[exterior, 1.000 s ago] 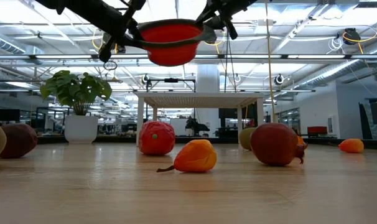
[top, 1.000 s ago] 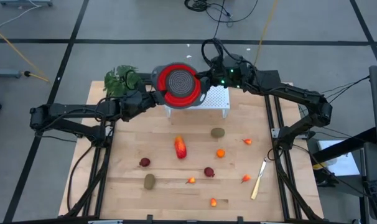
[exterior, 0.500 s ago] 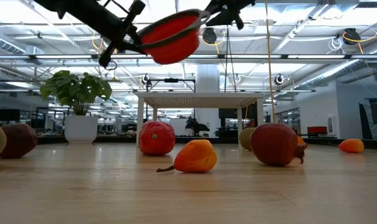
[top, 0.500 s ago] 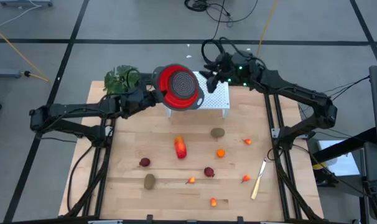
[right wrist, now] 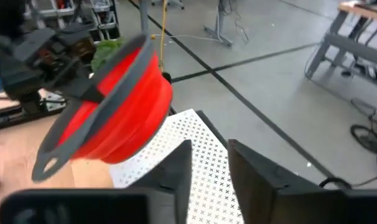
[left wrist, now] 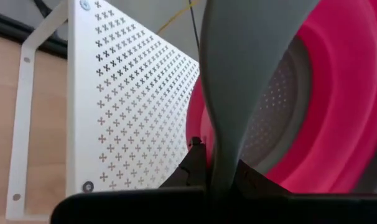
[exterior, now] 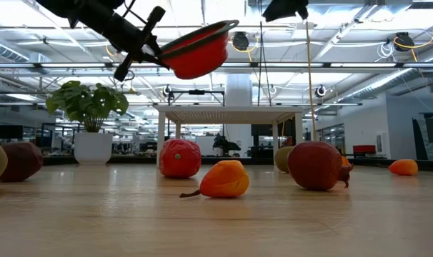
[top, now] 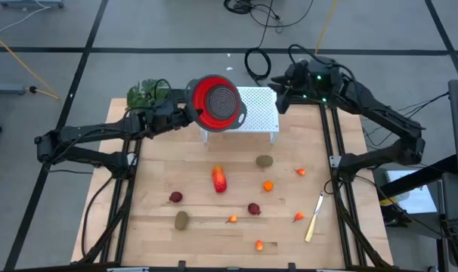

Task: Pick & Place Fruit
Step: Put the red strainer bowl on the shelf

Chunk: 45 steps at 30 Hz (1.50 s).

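Small olive, dark red and orange fruit [top: 219, 180] lies scattered on the table [top: 153, 227].

About 10 small toy fruit [top: 219, 180] lie scattered on the wood: olive ovals, dark red rounds, orange bits.

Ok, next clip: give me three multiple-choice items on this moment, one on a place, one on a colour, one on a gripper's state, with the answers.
1. Where is the colander?
A. flat on the wooden table
B. held in the air over the white perforated stand
C. beside the knife

2. What colour is its bowl?
A. blue
B. red
C. white

3. The left gripper is:
A. shut on the colander's grey rim
B. open above the fruit
C. holding the knife

Answers: 1 B, the low view shows it well above the stand; 2 B, red with a grey rim; 3 A, the left wrist view shows the rim clamped.
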Available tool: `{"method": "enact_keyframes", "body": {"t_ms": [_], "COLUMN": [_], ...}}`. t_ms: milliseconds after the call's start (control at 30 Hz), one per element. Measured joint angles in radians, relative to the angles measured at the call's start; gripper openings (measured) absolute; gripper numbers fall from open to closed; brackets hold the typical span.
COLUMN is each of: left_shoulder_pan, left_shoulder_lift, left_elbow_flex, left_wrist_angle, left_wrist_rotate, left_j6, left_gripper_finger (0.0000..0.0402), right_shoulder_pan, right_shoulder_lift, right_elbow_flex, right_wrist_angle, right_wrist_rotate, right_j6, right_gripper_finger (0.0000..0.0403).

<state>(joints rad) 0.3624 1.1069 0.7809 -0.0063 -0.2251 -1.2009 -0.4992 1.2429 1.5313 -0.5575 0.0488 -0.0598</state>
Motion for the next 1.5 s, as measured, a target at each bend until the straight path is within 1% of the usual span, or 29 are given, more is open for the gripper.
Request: {"method": "enact_keyframes", "body": {"t_ms": [67,167,200,300,367,533,633,800,900,1000,1067,1200,1367,1500], "left_shoulder_pan": [0.007,0.01,0.01,0.014,0.024,0.068,0.098,0.142,0.167,0.181,0.187,0.199,0.199,0.199], "left_shoulder_lift": [0.0,0.002,0.009,0.037,0.065,0.168,0.23,0.336,0.375,0.404,0.411,0.411,0.41,0.41], "left_elbow_flex": [0.014,0.057,0.077,0.147,0.205,0.344,0.446,0.595,0.66,0.682,0.682,0.683,0.683,0.683], "left_wrist_angle": [-0.023,-0.079,-0.109,-0.228,-0.302,-0.464,-0.562,-0.715,-0.779,-0.823,-0.844,-0.915,-0.916,-0.918], "left_wrist_rotate": [0.017,0.019,0.018,0.021,0.047,0.148,0.188,0.248,0.294,0.318,0.323,0.308,0.304,0.304], "left_j6": [-0.007,-0.003,0.0,0.015,0.019,0.056,0.086,0.135,0.147,0.141,0.119,0.063,0.022,0.033], "left_gripper_finger": [0.0,0.0,0.0,0.0,0.0,0.0,0.0,0.0,0.0,0.0,0.0,0.0,0.0,0.0], "right_shoulder_pan": [0.002,-0.001,-0.006,-0.017,-0.019,-0.018,-0.018,-0.019,-0.022,-0.032,-0.039,-0.045,-0.045,-0.045], "right_shoulder_lift": [-0.017,-0.054,-0.068,-0.114,-0.143,-0.218,-0.27,-0.357,-0.404,-0.445,-0.467,-0.502,-0.519,-0.519], "right_elbow_flex": [-0.013,-0.077,-0.106,-0.205,-0.266,-0.387,-0.454,-0.557,-0.609,-0.649,-0.67,-0.705,-0.725,-0.726], "right_wrist_angle": [0.011,0.079,0.114,0.218,0.278,0.342,0.366,0.405,0.425,0.427,0.427,0.428,0.426,0.423], "right_wrist_rotate": [-0.011,-0.113,-0.152,-0.26,-0.303,-0.317,-0.327,-0.388,-0.434,-0.468,-0.472,-0.473,-0.472,-0.473], "right_j6": [-0.03,-0.062,-0.065,-0.061,-0.057,-0.057,-0.062,-0.092,-0.101,-0.112,-0.108,-0.1,-0.103,-0.106], "right_gripper_finger": [0.0056,0.0013,0.0007,0.001,0.0007,0.0003,0.0001,0.0001,0.0001,0.0001,0.0001,0.0,0.0,0.0]}}
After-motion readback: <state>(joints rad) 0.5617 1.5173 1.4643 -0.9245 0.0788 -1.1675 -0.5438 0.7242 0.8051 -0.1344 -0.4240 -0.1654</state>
